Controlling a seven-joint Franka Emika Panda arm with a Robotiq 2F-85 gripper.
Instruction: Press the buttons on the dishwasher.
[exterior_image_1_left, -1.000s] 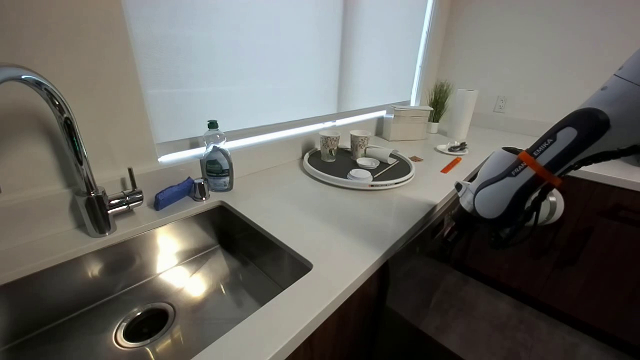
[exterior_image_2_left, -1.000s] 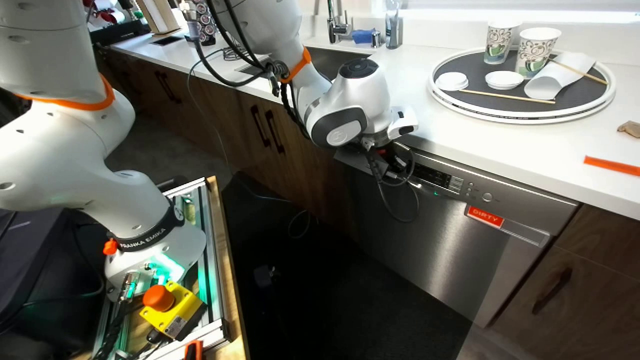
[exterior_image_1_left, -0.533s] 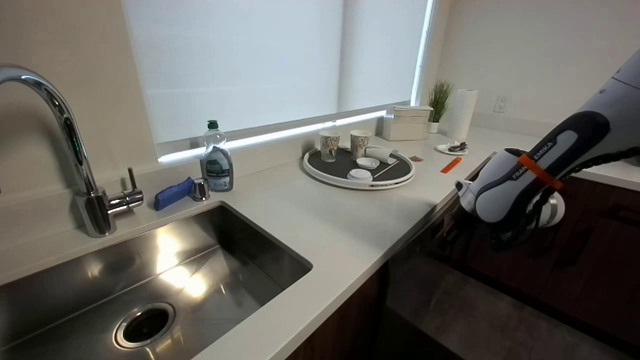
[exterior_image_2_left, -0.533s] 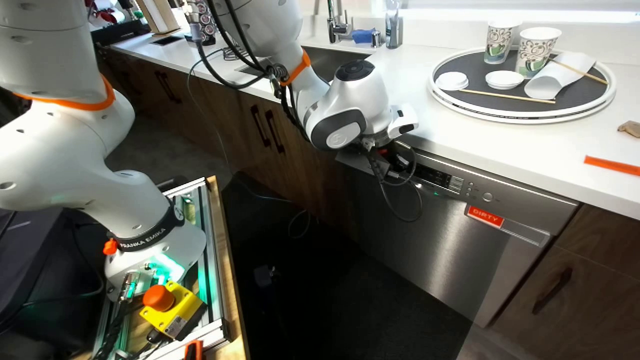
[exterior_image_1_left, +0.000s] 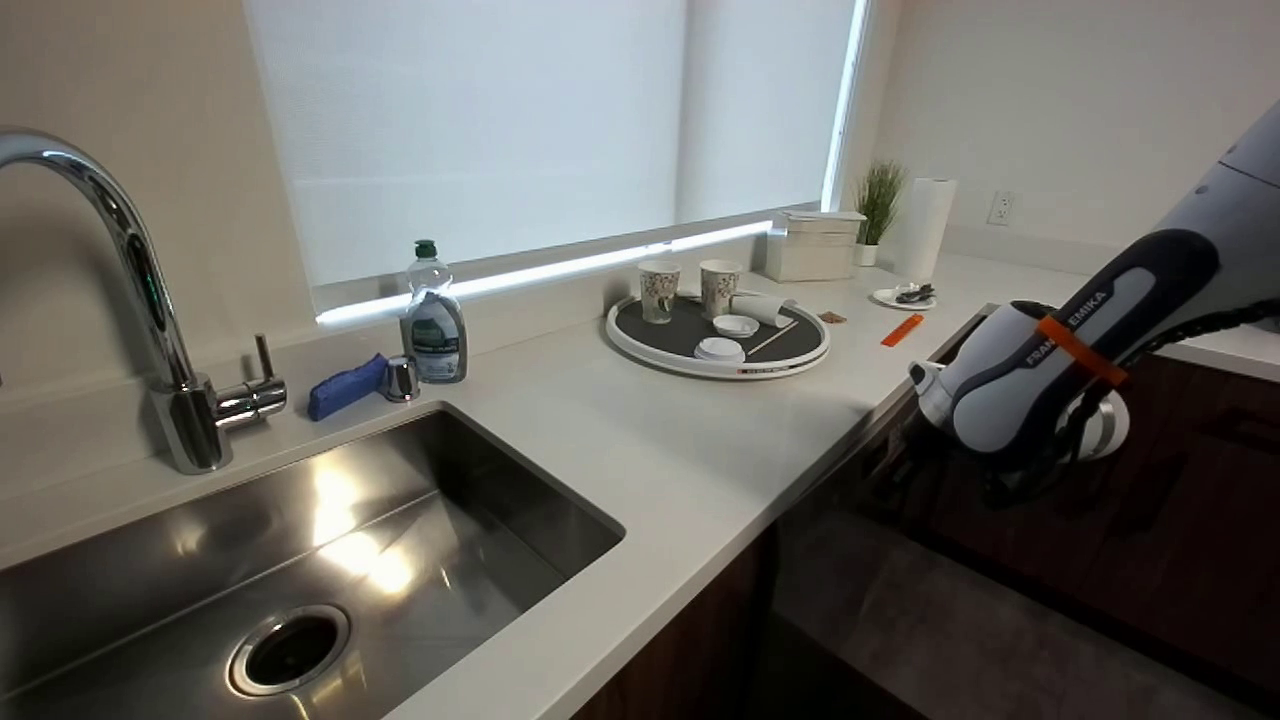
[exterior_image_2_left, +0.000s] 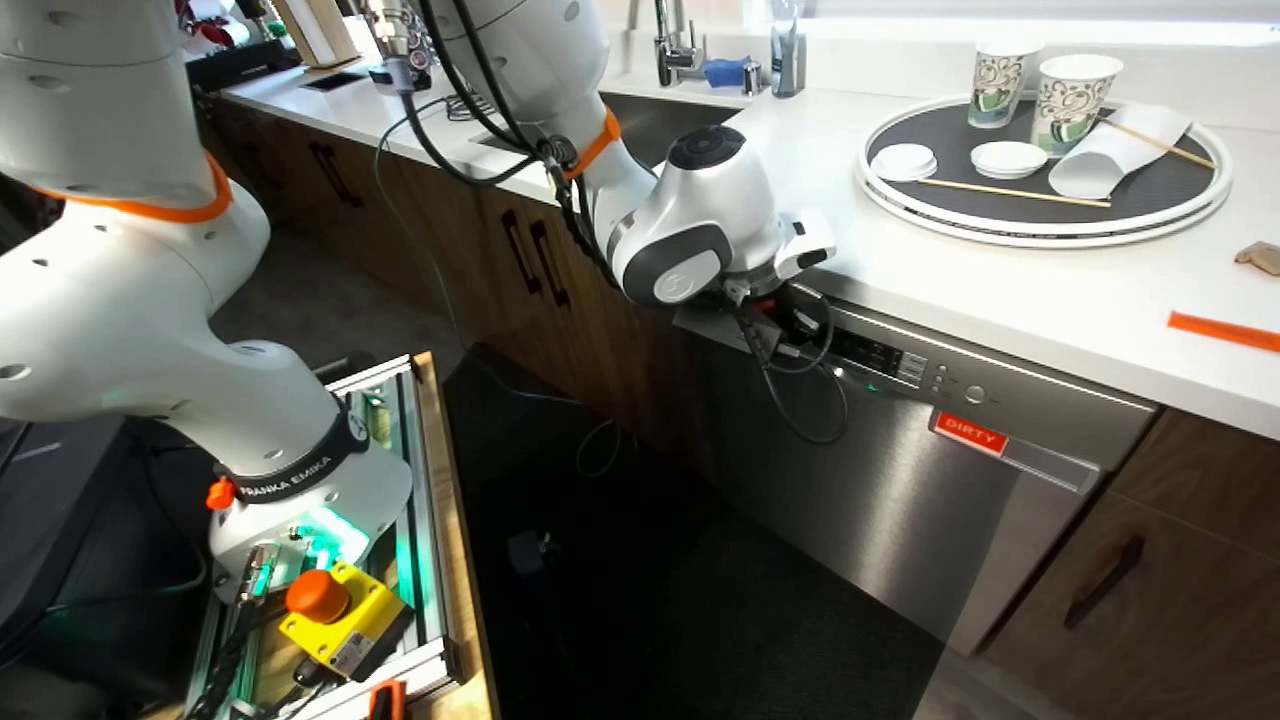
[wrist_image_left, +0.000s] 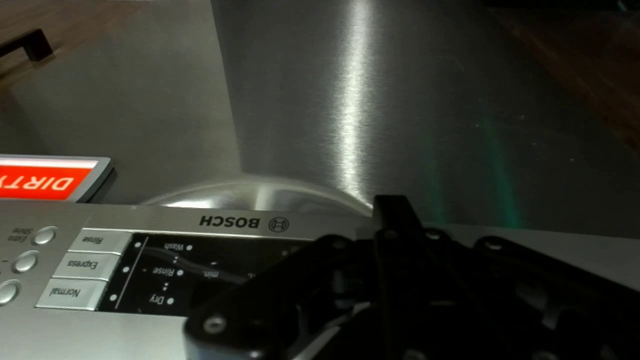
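Note:
The dishwasher (exterior_image_2_left: 900, 520) has a brushed steel front under the counter, with a control panel along its top edge. Upside down in the wrist view, that panel (wrist_image_left: 145, 340) carries rectangular buttons (wrist_image_left: 82, 265) marked Rinse, Express and Normal. Round buttons (wrist_image_left: 25, 261) and a black display (wrist_image_left: 165, 272) flank them. My gripper (wrist_image_left: 392, 205) is shut, fingertips together with nothing between them. It stands in front of the panel, on the far side of the display from those buttons. Whether the tips touch the panel, I cannot tell; what lies behind them is hidden.
The white counter (exterior_image_2_left: 900, 255) overhangs the panel, close to my wrist. A red DIRTY sign (exterior_image_2_left: 968, 433) sits on the dishwasher front. On the counter is a round tray (exterior_image_2_left: 1045, 243) with cups and lids. A loose cable (exterior_image_2_left: 843, 405) hangs below the gripper.
My arm's wrist has tilted and sunk very slightly, and the hanging cable has swung a little. The gripper stays shut in nearly the same place at the panel.

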